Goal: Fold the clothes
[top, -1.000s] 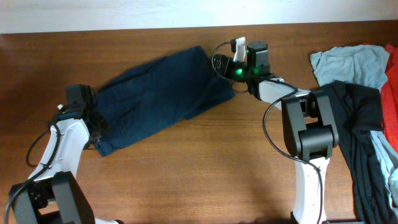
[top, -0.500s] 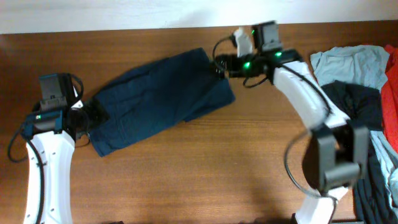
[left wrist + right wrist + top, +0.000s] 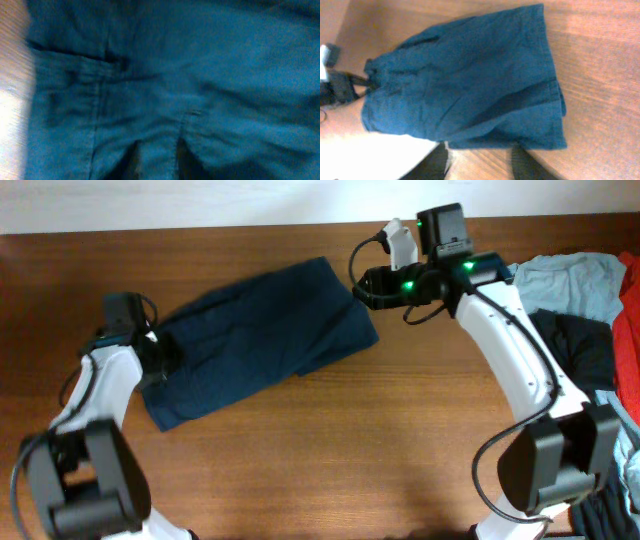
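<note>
Wooden table [image 3: 330, 460], brown, w/ white wall strip [image 3: 200, 200] along its far edge.

Task item: navy shorts [image 3: 260, 345], lying flat on the tabletop, slanted, spanning the space btwn the two grippers. Cloth is creased but spread out; no part looks lifted in overhead view.

Left gripper [image 3: 155, 362]: sits at the end of the shorts nearest it, on the cloth edge. Left wrist view is filled w/ blue cloth, blurred; a seam and a stitched panel lie ahead of the tool. Two dark fingers [image 3: 136, 161] show at the bottom edge w/ a narrow gap, and a ridge of cloth runs into that gap. Clamped or merely resting on it: cannot tell.

Right gripper [image 3: 362, 288]: at the opposite end, just beside the far corner of the shorts; contact can't be judged from overhead. Right wrist view: fingers [image 3: 434, 162] partly open, nothing btwn them. Hem of the shorts lies just ahead of the tips, bare wood beneath them. Rest of the garment stretches away in front of the tool, w/ the left gripper at its far end. Green lamp [image 3: 405, 285] is lit on the right wrist; black cable [image 3: 352, 260] loops beside it.

Other items: clothing heap behind the right arm, well apart from the shorts. It comprises a pale blue shirt [image 3: 565, 280], a black garment [image 3: 580, 355] touching it, and a red cloth [image 3: 630, 310] at the frame edge. Right forearm passes alongside the heap.
</note>
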Tool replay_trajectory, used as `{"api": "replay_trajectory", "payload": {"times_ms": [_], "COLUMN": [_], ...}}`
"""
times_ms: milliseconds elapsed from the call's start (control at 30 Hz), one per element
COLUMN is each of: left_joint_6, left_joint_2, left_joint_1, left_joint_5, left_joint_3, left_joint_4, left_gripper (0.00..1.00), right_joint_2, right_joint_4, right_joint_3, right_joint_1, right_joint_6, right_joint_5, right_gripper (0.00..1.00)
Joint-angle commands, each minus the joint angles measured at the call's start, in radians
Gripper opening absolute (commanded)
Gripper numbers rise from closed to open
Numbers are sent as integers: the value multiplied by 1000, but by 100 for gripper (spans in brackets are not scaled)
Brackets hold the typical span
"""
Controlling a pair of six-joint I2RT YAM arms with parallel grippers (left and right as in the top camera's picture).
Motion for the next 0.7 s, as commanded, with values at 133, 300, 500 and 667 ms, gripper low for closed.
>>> {"api": "replay_trajectory", "payload": {"times_ms": [133, 300, 500, 667], "left_joint_6": [114, 125, 232, 236], "left_joint_2": [142, 142, 142, 142], "left_joint_1": [6, 6, 5, -2], "left_joint_5": [22, 23, 37, 41], "left_joint_3": [-14, -14, 34, 105], "left_joint_4": [-113, -129, -130, -141], "left_gripper": [2, 3, 9, 20], "right_joint_2": [262, 438, 475, 474], "right_joint_4": [218, 294, 77, -224], "right_joint_3": [1, 1, 2, 2], "right_joint_1": [176, 217, 161, 57], "right_joint_6": [158, 212, 268, 287], "right_joint_5": [165, 261, 426, 475], "right_gripper": [21, 22, 22, 8]}}
